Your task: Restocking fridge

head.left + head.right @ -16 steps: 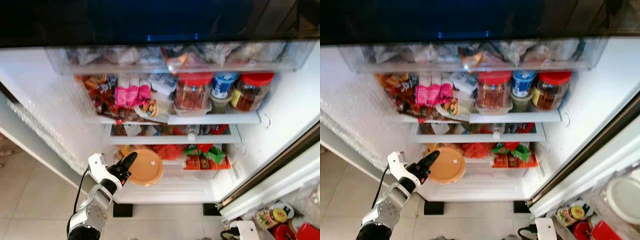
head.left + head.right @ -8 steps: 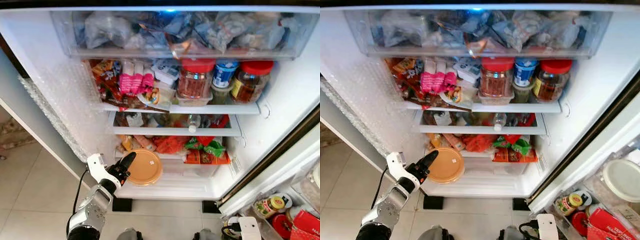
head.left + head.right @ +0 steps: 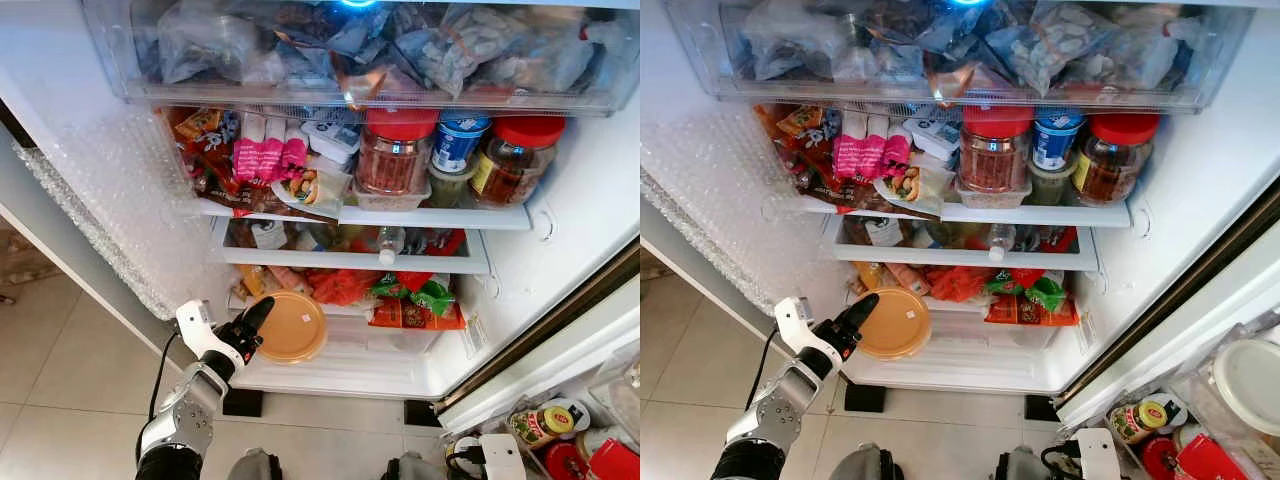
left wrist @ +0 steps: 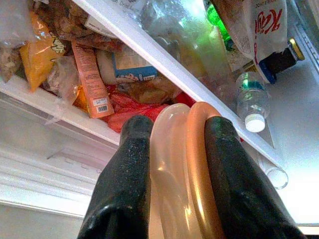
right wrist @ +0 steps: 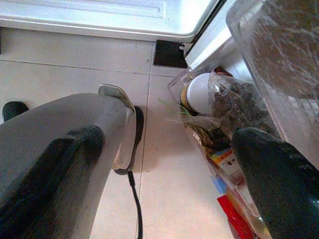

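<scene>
Left eye view, open fridge point(image 3: 100, 190) seen from above. Left gripper point(image 3: 252, 328) at 7 o'clock, fingers clamped on the near rim of a round orange-lidded container point(image 3: 291, 326), held at the front lip of the lowest shelf point(image 3: 330, 372). Left wrist view: one black finger point(image 4: 124, 189) on each side of the container's lid edge point(image 4: 197, 164), pressing it between them.

Edges and room: bubble-textured left wall point(image 3: 120, 220) at 9 o'clock, just beside the gripper; white right wall point(image 3: 580, 220) at 3 o'clock, well apart. Bare shelf front at 6 o'clock, to the right of the container. Tiled floor point(image 3: 60, 370) at 8 o'clock.

Surroundings: behind the container, red bag point(image 3: 340, 287) and green-and-red packets point(image 3: 415, 300) at centre, crowding the back of the lowest level. Clear drawer point(image 3: 350, 248) above them with a small water bottle point(image 3: 388, 246) lying inside. Middle shelf at 12 to 2 o'clock: two red-lidded jars point(image 3: 398, 150), a blue-lidded tub point(image 3: 460, 140), pink packets point(image 3: 265, 160) at 11 o'clock. Top clear bin point(image 3: 350, 50) packed with bagged food.

Right wrist view: right gripper point(image 5: 169, 164) with fingers spread apart, over floor tiles, beside door-shelf items at the fridge's right.
</scene>
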